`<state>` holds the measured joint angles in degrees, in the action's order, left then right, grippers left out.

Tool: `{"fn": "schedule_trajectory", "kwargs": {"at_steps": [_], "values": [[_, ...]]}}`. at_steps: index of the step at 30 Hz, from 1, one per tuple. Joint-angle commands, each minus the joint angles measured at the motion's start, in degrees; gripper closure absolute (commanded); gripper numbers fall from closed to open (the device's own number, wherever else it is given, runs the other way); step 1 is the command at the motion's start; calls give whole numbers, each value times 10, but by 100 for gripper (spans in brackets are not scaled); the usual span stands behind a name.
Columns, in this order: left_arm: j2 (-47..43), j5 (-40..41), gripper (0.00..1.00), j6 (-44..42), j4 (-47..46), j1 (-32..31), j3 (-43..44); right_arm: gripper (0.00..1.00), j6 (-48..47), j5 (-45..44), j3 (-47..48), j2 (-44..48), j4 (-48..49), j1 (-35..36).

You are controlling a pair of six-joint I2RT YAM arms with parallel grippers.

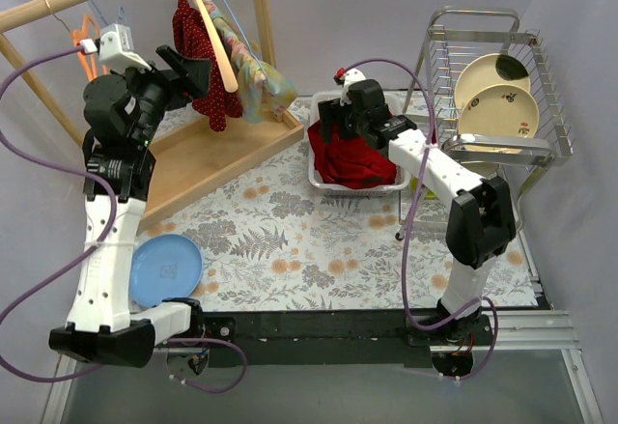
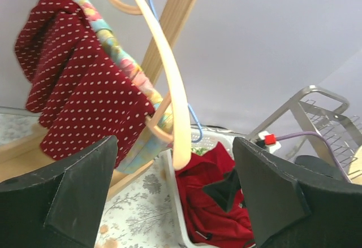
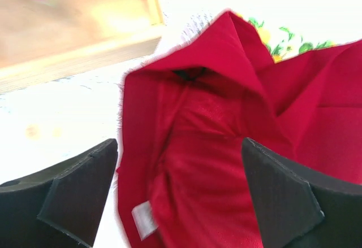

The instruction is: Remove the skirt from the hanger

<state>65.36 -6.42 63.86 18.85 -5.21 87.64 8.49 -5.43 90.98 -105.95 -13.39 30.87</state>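
A plain red skirt (image 1: 352,165) lies crumpled in a white basket (image 1: 372,192), off any hanger. My right gripper (image 1: 326,125) is open and empty just above it. In the right wrist view the gripper (image 3: 181,174) has the red cloth (image 3: 220,146) between its spread fingers. A bare wooden hanger (image 1: 217,42) hangs from the rail. My left gripper (image 1: 193,69) is raised beside it, open and empty. In the left wrist view the gripper (image 2: 172,194) has the hanger's lower end (image 2: 176,107) between its spread fingers, without touching it.
A dark red polka-dot garment (image 1: 205,62) and a floral one (image 1: 256,76) hang on the wooden rack (image 1: 217,154). An orange hanger (image 1: 89,28) is further left. A wire dish rack with plates (image 1: 497,96) stands right. A blue plate (image 1: 164,269) lies front left.
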Motion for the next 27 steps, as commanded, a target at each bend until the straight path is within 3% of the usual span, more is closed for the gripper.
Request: {"fn": "schedule_trajectory", "kwargs": {"at_steps": [1, 13, 18, 27], "values": [[46, -56, 20, 27, -4, 1, 45, 2, -15, 33, 3, 86, -25, 1], [129, -76, 32, 29, -115, 2, 54, 2, 12, 117, -187, 307, 82, 8], [140, -96, 42, 29, -159, 2, 43, 2, 8, 118, -211, 335, 86, 9], [194, -120, 50, 41, -176, 1, 71, 2, 14, 126, -235, 379, 102, 10]]}}
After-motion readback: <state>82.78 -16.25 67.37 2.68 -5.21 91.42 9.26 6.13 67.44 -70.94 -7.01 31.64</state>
